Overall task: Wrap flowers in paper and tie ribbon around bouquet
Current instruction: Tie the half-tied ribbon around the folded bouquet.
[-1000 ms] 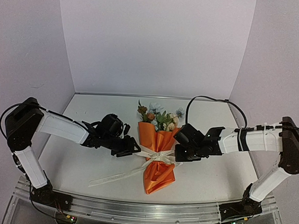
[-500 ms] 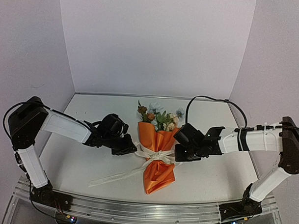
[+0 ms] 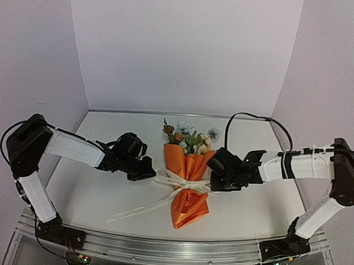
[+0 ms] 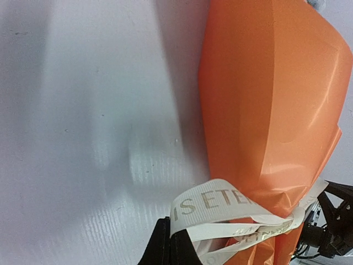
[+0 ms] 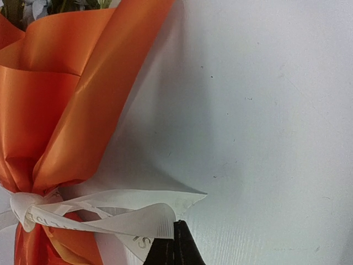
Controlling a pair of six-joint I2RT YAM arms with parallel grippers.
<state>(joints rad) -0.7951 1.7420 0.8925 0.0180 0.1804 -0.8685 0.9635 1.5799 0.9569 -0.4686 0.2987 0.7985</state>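
Cream ribbon point(image 4: 212, 200) runs into my left gripper point(image 4: 167, 247), whose black jaws are pressed together on a printed loop of it at the bottom of the left wrist view. My right gripper point(image 5: 172, 244) is likewise closed tight, its tips pinching the end of another loop at the bottom edge of the right wrist view. Both loops lead inward to a knot at the pinched waist of the orange paper point(image 4: 265, 110) that wraps the bouquet point(image 3: 187, 185).

The wrist views show the grips up close but almost nothing of the flowers point(image 3: 188, 139). The left one has only a grey-blue sliver in its top right corner, the right one a few pale blossoms and leaves in its top left corner. The overhead view shows the whole bunch, with orange, pale blue and cream blossoms sticking out of the cone's far end. It also shows the bouquet lying flat on the white table point(image 3: 93, 193) between my two arms, blossoms away from me. Only there can I see one long tail of ribbon trailing from the knot across the table toward the near left. From above my fingers are too dark and small to judge; the left gripper sits just left of the waist, the right gripper just right of it. The left wrist view also catches the right gripper's dark body beyond the paper at its lower right
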